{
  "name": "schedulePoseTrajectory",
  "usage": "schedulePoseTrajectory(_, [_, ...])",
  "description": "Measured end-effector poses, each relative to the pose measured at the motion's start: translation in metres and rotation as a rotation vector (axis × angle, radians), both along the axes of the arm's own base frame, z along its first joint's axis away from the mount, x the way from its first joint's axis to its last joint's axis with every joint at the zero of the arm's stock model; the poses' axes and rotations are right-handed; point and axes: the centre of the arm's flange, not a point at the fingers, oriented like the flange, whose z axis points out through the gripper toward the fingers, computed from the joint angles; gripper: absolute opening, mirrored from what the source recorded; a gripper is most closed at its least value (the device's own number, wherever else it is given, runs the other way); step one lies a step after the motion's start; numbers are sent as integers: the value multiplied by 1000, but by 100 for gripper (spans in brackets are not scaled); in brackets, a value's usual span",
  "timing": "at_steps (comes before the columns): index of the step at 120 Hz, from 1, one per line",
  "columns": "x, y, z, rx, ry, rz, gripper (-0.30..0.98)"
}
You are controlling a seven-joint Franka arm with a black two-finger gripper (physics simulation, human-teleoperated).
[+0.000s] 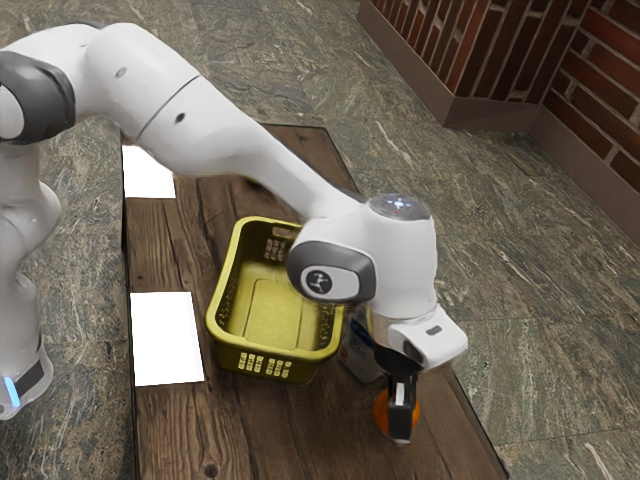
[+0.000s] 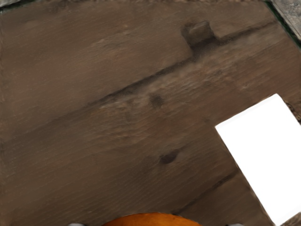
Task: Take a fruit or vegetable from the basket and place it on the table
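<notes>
1. My fingers point(image 1: 401, 412) stand at the orange fruit point(image 1: 381, 411); I cannot tell how far apart they are or whether they have hold of it.
2. The fruit is outside the basket point(image 1: 228, 362), low over the bench point(image 1: 300, 432); whether it touches the wood I cannot tell.
3. I judge it moderately light, firm with a little give, its round skin apt to roll or slip. I would take it at its widest, from opposite sides, pressing gently against bruising.
4. Beside the basket, a carton point(image 1: 355, 358) carries blue on white; I can read no brand.
5. My arm's round badge point(image 1: 319, 282) is illegible too.
</notes>
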Motion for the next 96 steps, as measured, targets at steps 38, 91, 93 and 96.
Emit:
schedulePoseTrajectory(38, [-33, -79, -22, 172, 76, -94, 28])
schedulePoseTrajectory(91, [-29, -75, -26, 136, 122, 20, 57])
schedulePoseTrajectory(93, [-20, -74, 3, 118, 98, 34, 58])
schedulePoseTrajectory(96, [-3, -67, 69, 76, 40, 66, 59])
